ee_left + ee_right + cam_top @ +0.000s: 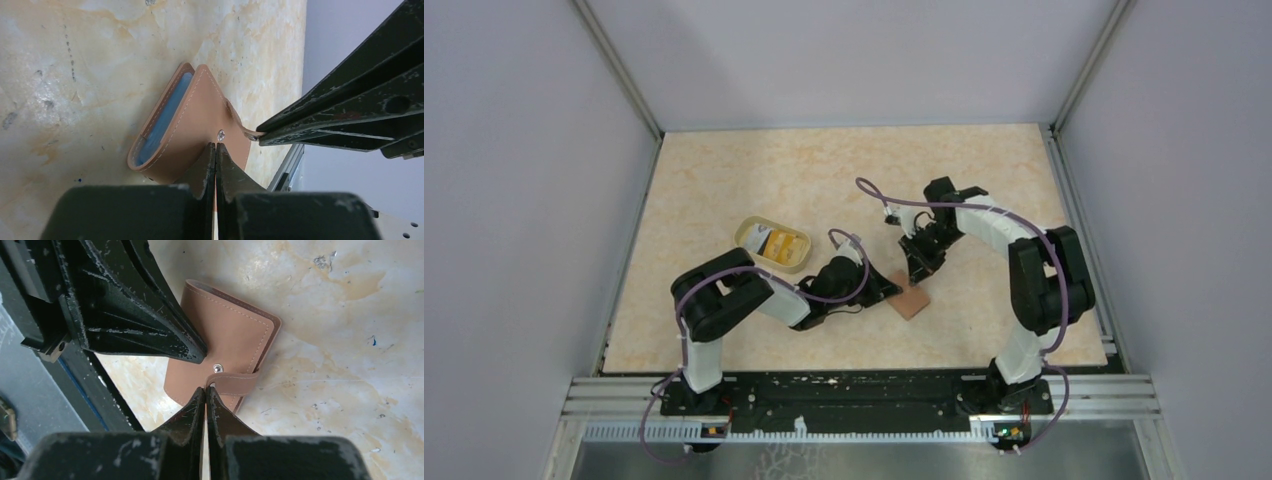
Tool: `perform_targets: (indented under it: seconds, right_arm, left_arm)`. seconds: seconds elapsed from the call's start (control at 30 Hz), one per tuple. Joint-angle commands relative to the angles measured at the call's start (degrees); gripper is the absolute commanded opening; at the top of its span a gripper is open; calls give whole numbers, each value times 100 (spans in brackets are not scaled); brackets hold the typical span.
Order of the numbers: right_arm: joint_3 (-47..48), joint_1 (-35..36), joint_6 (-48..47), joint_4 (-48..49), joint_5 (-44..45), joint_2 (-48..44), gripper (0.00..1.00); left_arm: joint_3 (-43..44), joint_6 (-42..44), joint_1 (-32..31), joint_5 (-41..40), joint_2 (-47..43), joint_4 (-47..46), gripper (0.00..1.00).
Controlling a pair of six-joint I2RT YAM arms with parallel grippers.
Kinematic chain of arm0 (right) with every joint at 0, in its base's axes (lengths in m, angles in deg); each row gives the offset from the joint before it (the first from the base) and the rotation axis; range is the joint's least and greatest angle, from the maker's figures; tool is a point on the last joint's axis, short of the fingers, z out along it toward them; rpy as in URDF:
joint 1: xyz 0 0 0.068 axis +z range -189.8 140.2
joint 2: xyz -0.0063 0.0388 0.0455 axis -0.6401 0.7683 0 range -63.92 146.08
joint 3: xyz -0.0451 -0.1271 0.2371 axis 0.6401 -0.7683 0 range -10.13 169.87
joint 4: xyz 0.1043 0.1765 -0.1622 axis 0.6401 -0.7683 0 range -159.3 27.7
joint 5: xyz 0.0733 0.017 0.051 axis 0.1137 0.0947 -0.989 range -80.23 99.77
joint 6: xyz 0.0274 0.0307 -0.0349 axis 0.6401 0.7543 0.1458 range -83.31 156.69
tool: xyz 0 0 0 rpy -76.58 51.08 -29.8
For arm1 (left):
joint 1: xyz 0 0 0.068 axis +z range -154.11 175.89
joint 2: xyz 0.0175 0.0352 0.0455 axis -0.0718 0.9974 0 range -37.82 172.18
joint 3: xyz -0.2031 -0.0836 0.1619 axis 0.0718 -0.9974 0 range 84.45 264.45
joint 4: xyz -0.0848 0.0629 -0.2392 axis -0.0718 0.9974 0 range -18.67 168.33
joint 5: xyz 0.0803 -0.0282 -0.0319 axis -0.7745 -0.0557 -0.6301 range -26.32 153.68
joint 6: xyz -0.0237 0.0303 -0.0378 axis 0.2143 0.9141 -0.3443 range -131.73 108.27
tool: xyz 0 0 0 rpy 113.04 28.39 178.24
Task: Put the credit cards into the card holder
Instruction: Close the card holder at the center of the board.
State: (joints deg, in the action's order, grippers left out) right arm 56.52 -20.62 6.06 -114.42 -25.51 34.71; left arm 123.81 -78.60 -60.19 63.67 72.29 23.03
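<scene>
The reddish-brown card holder (912,299) lies folded on the table between both grippers, its light blue lining (165,117) showing at one edge. My left gripper (216,145) is shut with nothing between its jaws, its tips resting on the cover beside the snap stud (220,134). My right gripper (206,389) is shut on the end of the card holder's closing strap (237,383). The left fingers (150,332) come in from the upper left of the right wrist view. The credit cards (780,243), orange-yellow and white, lie in a translucent yellowish cup (749,232) to the left.
The beige marbled table (844,170) is enclosed by grey walls and aluminium posts. A metal rail (864,395) carrying both arm bases runs along the near edge. Purple cables loop over both arms.
</scene>
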Motion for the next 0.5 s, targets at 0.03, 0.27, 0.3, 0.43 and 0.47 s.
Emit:
perform_targets:
  seconds: [0.03, 0.27, 0.3, 0.43, 0.47]
  right_arm:
    - [-181, 164, 215, 425, 222, -286, 0]
    - [-287, 216, 309, 598, 310, -273, 0]
    - [-297, 230, 337, 628, 338, -286, 0]
    - [-364, 315, 427, 826, 592, -333, 0]
    - [-378, 345, 454, 866, 648, -345, 0]
  left_arm:
    - [-126, -79, 37, 133, 256, -107, 0]
    - [-193, -99, 37, 123, 266, -225, 0]
    - [-196, -105, 36, 131, 270, -240, 0]
    - [-213, -107, 35, 144, 267, -269, 0]
    - [-220, -113, 35, 146, 265, -278, 0]
